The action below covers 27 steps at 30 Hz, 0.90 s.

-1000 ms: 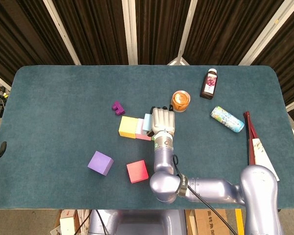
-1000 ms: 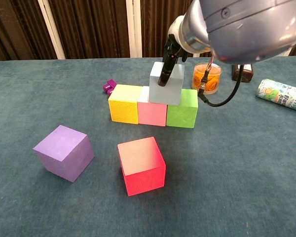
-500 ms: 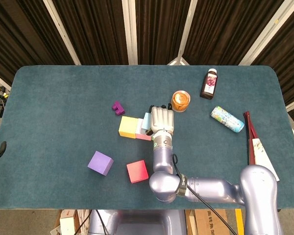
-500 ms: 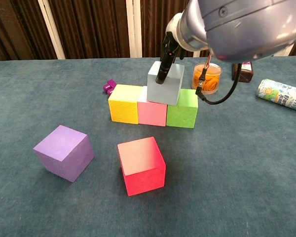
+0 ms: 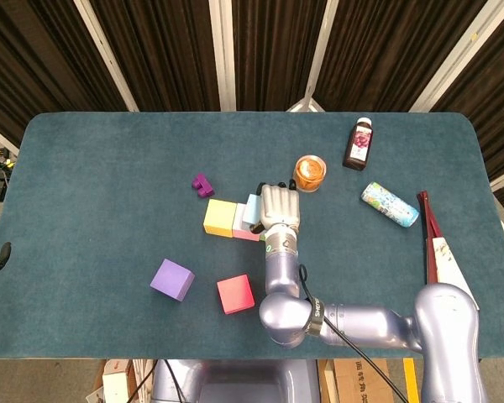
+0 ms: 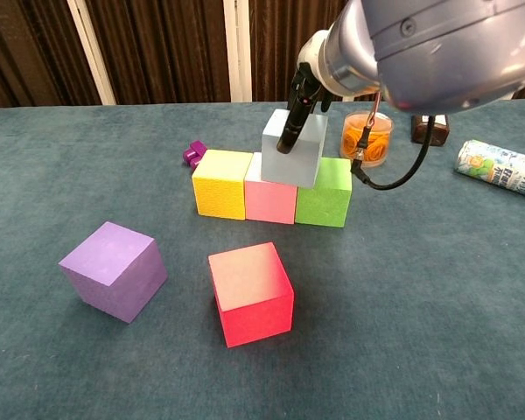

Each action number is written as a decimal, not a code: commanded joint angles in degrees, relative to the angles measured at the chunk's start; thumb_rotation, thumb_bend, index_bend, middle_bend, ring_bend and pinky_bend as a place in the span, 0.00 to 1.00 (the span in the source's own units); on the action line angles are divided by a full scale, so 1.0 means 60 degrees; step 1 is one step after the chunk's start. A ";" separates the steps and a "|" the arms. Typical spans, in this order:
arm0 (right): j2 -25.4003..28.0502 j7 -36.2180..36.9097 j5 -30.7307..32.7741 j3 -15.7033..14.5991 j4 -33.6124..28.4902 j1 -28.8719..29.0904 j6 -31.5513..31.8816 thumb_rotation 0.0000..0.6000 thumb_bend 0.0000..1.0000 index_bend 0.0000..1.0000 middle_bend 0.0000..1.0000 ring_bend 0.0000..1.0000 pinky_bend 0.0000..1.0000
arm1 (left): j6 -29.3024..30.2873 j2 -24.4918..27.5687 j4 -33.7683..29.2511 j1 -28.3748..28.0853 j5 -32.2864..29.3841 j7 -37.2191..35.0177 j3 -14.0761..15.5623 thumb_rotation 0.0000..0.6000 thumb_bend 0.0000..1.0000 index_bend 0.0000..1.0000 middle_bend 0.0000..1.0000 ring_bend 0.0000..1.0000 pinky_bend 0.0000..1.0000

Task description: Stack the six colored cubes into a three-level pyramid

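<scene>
A yellow cube (image 6: 221, 184), a pink cube (image 6: 271, 199) and a green cube (image 6: 325, 194) stand side by side in a row. A light blue cube (image 6: 293, 150) sits on top, over the pink and green ones. My right hand (image 5: 279, 206) grips it from above, with a dark finger (image 6: 296, 118) lying down its front face. In the head view the hand hides most of the light blue cube (image 5: 252, 206) and the green one. A purple cube (image 6: 114, 269) and a red cube (image 6: 251, 293) lie loose in front of the row. My left hand's dark fingers show at the left edge of the head view.
A small purple piece (image 6: 193, 154) lies just behind the yellow cube. An orange jar (image 6: 366, 138), a dark bottle (image 5: 359, 143) and a lying can (image 5: 389, 204) are at the back right. A red-handled tool with paper (image 5: 433, 235) lies near the right edge.
My right hand and the light blue cube have shifted very slightly left on top of the row. The other cubes have not moved.
</scene>
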 commanded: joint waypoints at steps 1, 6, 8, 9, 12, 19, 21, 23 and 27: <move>0.0006 0.0006 -0.0012 -0.0011 0.0007 -0.0004 -0.0023 1.00 0.20 0.31 0.39 0.21 0.00 | -0.0002 -0.0007 -0.0003 -0.0003 -0.0006 -0.0003 -0.0007 1.00 0.33 0.07 0.02 0.00 0.00; -0.0009 0.0062 -0.0157 -0.0062 0.0004 0.0018 0.0042 1.00 0.20 0.35 0.42 0.24 0.00 | 0.0009 -0.0012 -0.0004 0.0001 -0.0005 -0.0017 -0.0012 1.00 0.33 0.07 0.02 0.00 0.00; -0.0017 0.0073 -0.0173 -0.0064 -0.0001 0.0024 0.0060 1.00 0.20 0.36 0.43 0.24 0.00 | 0.0010 -0.0013 -0.0006 0.0002 -0.0001 -0.0027 -0.0011 1.00 0.33 0.07 0.02 0.00 0.00; -0.0018 0.0076 -0.0174 -0.0061 -0.0007 0.0026 0.0070 1.00 0.20 0.36 0.43 0.25 0.00 | 0.0010 -0.0011 -0.0008 0.0003 0.0000 -0.0036 -0.0012 1.00 0.33 0.07 0.02 0.00 0.00; -0.0017 0.0070 -0.0181 -0.0051 -0.0018 0.0040 0.0092 1.00 0.20 0.36 0.43 0.25 0.00 | 0.0016 -0.0008 -0.0011 0.0006 -0.0005 -0.0051 -0.0020 1.00 0.33 0.07 0.02 0.00 0.00; 0.0037 -0.0072 -0.0089 -0.0012 -0.0068 0.0092 0.0058 1.00 0.20 0.37 0.43 0.25 0.00 | 0.0015 -0.0003 -0.0013 0.0010 -0.0012 -0.0064 -0.0026 1.00 0.33 0.07 0.02 0.00 0.00; 0.0081 -0.0137 -0.0005 0.0002 -0.0085 0.0083 -0.0091 1.00 0.20 0.37 0.43 0.25 0.00 | 0.0034 0.0003 -0.0014 0.0018 -0.0015 -0.0074 -0.0036 1.00 0.33 0.07 0.02 0.00 0.00; 0.0191 -0.0195 0.0127 0.0034 -0.0137 0.0029 -0.0331 1.00 0.20 0.37 0.43 0.25 0.00 | 0.0048 0.0009 -0.0016 0.0026 -0.0020 -0.0089 -0.0046 1.00 0.33 0.07 0.02 0.00 0.00; 0.0292 -0.0267 0.0220 0.0004 -0.0160 0.0012 -0.0528 1.00 0.20 0.37 0.43 0.25 0.00 | 0.0049 0.0003 -0.0013 0.0025 -0.0016 -0.0083 -0.0045 1.00 0.33 0.07 0.02 0.00 0.00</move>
